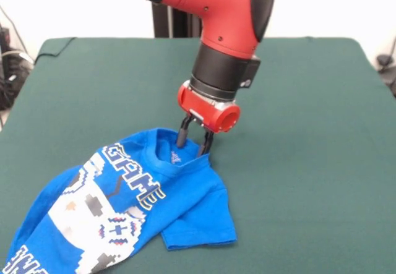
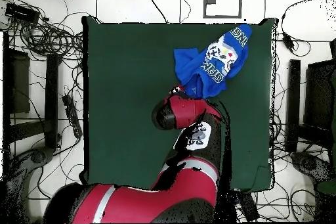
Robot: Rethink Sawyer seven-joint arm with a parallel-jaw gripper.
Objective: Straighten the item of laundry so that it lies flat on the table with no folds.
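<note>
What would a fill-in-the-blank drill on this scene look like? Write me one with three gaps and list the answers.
1. The T-shirt is bright ____ with white lettering.
2. The tool meets the shirt at its ____, the opening for the head.
3. The table has a dark ____ cloth top.

Missing words: blue; collar; green
</note>
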